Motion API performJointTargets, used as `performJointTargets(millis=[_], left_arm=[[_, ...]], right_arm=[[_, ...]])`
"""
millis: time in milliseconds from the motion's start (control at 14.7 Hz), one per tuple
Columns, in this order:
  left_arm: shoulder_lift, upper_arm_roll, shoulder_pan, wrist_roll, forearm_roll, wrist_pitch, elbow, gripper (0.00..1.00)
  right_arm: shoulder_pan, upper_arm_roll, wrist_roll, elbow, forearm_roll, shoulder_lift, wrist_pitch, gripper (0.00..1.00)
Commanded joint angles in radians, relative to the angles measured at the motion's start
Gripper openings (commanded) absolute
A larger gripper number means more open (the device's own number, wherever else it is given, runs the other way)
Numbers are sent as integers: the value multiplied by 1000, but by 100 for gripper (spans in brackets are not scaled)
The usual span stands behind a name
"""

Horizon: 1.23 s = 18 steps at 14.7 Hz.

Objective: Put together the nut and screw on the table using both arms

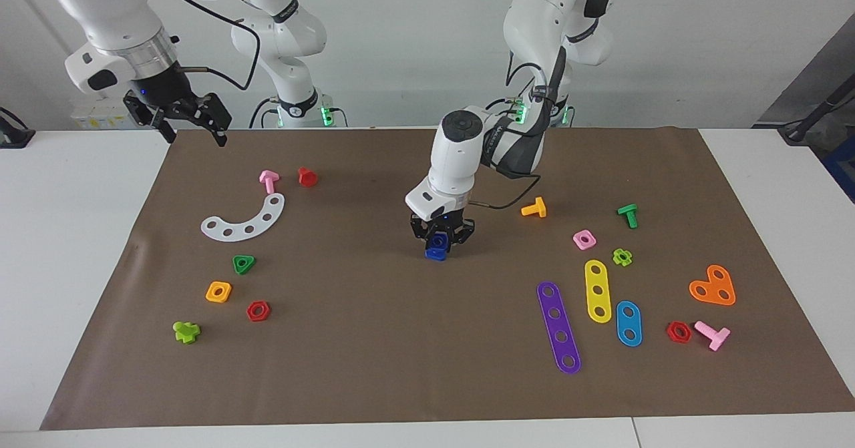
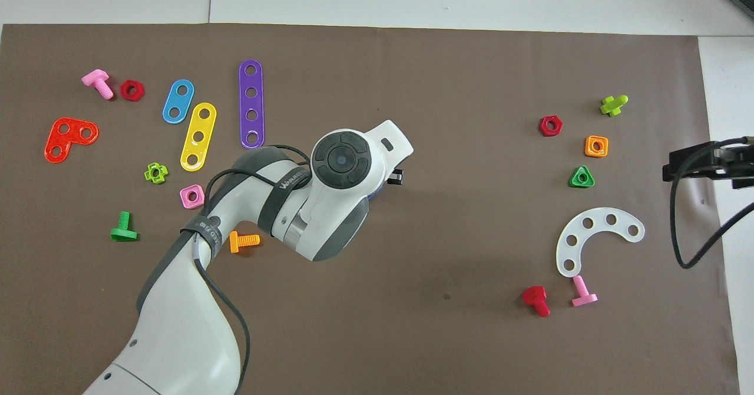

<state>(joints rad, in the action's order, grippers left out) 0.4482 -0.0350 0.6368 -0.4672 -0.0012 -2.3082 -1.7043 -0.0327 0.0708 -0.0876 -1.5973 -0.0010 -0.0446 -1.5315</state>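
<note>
At the middle of the table (image 1: 401, 354) my left gripper (image 1: 441, 238) points straight down, shut on the dark-blue nut (image 1: 439, 240), whose round hole shows between the fingers. Directly under it a second dark-blue piece, the screw (image 1: 435, 255), rests on the brown paper; I cannot tell whether the two are joined. From overhead the left wrist (image 2: 344, 159) covers both, with only a blue sliver (image 2: 376, 193) showing. My right gripper (image 1: 190, 119) hangs open and empty, waiting above the paper's edge at the right arm's end, also seen as the right gripper (image 2: 671, 168) from overhead.
Near the right arm's end lie a white curved strip (image 1: 244, 219), pink and red screws, a green triangular nut (image 1: 244, 264), orange and red nuts and a lime piece. Toward the left arm's end lie an orange screw (image 1: 534, 207), a pink nut (image 1: 584, 239) and several flat strips.
</note>
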Motion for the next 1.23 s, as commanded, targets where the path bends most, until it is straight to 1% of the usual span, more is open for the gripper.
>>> performJointTargets(millis=[0,136,272,477,613,749,885,1089,1157], left_arm=[[-6,20,20,-22,17,-11,-20,46],[-6,18,21,-28,17,-13,-24,52],[-8,18,26,-28,17,-16,-28,100],[-9,20,23,-28,17,-5,-20,100],[-29,21,12,-27,17,22,-21,100],[-83,21,-14,-25,17,73,-37,100],[-146,20,-64,-2,17,107,-61,100],[-239,21,-139,89,17,145,-121,100],[-264,21,-173,144,17,186,-124,100]], right_arm=[[11,-5,23,-26,19,-23,-13,100],[11,-5,23,-26,19,-23,-13,100],[11,-5,23,-24,19,-21,-13,100],[11,-5,23,-26,19,-21,-13,100],[11,-5,23,-24,19,-23,-13,100],[11,-5,23,-26,19,-21,-13,100],[11,-5,23,-24,19,-21,-13,100],[11,-5,23,-24,19,-23,-13,100],[11,-5,23,-24,19,-21,-13,100]])
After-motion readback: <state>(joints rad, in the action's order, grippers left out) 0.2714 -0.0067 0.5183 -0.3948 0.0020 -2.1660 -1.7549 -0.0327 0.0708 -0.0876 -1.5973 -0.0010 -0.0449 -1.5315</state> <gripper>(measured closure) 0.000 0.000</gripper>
